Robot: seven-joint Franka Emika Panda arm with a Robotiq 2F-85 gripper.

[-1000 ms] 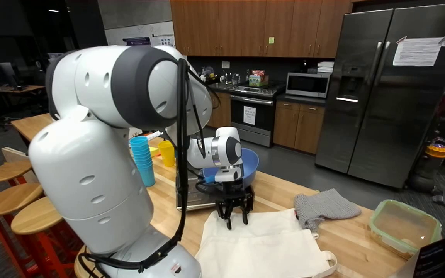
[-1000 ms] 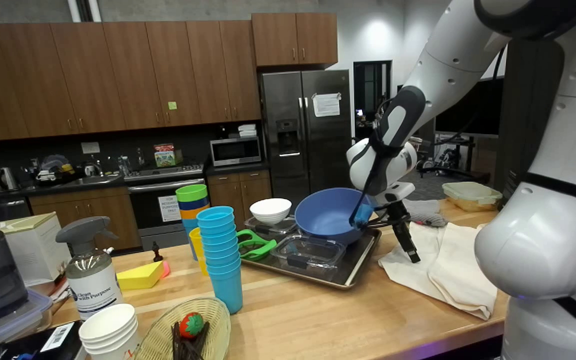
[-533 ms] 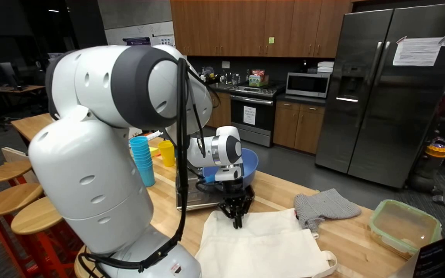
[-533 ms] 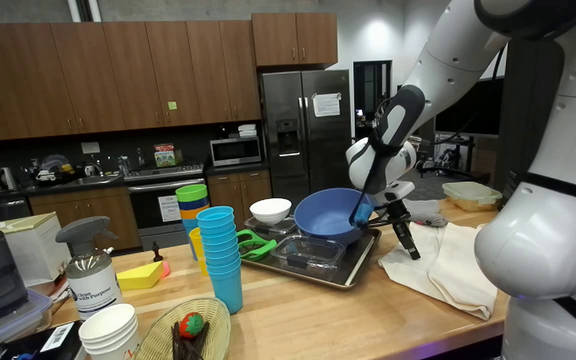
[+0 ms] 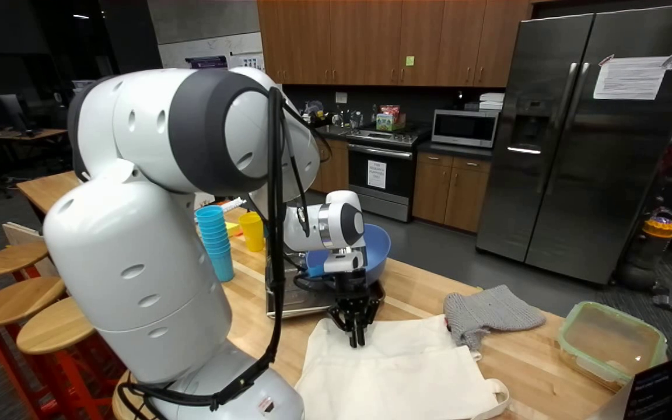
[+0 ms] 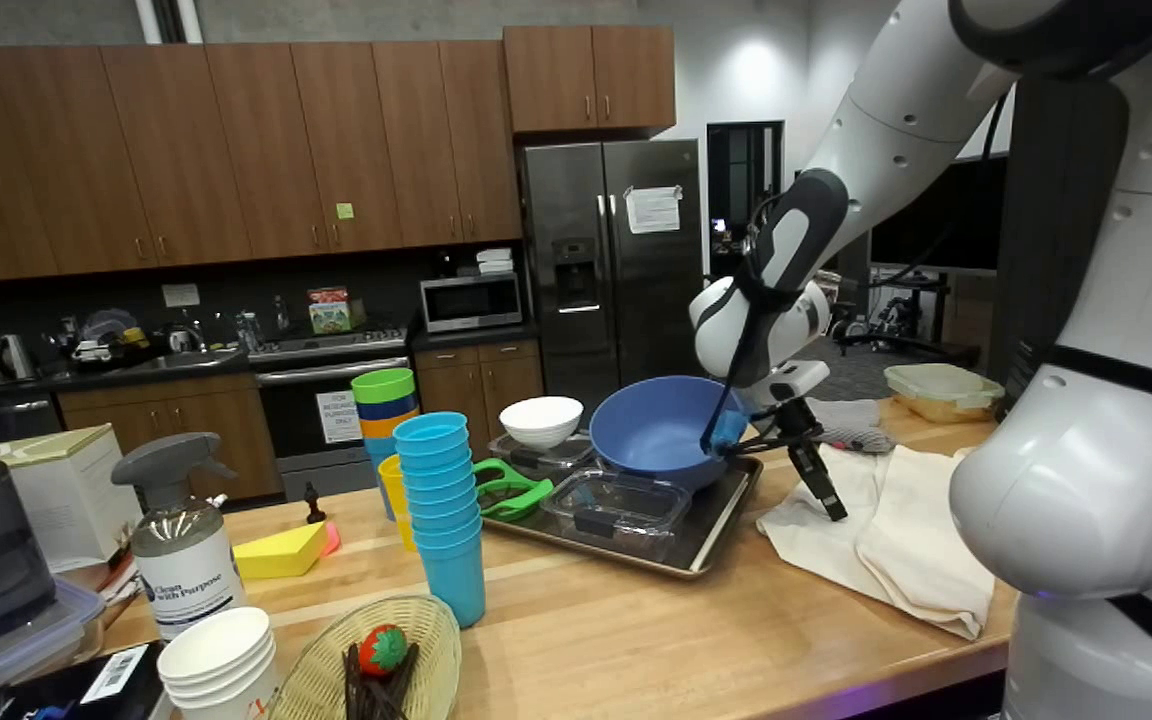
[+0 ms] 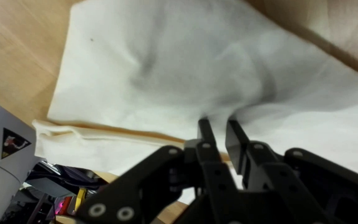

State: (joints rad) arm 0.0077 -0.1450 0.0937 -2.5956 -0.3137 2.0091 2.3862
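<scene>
A cream canvas bag (image 5: pixel 400 385) lies spread out on a pale wooden surface (image 6: pixel 596 650), the edge of its upper layer crossing it near a black two-fingered gripper (image 7: pixel 218 120). The jaws stand a narrow gap apart, pointing down at the bag, and cream cloth shows between and beyond the tips; whether they press on it cannot be told. Shallow wrinkles run through the fabric just beside them. At the bag's edge lies a grey knitted cloth (image 5: pixel 496 318), and farther along that side sits a rectangular food container with a pale green rim (image 5: pixel 613 344). On the gripper's other side is a dark metal baking tray (image 6: pixel 701 560), carrying a large blue bowl (image 6: pixel 651 435), a clear plastic box (image 6: pixel 626 500) and, higher up on another clear box (image 6: pixel 546 455), a small white bowl (image 6: pixel 541 418). Beside the tray rises a tall stack of light-blue plastic cups (image 6: pixel 451 560).
</scene>
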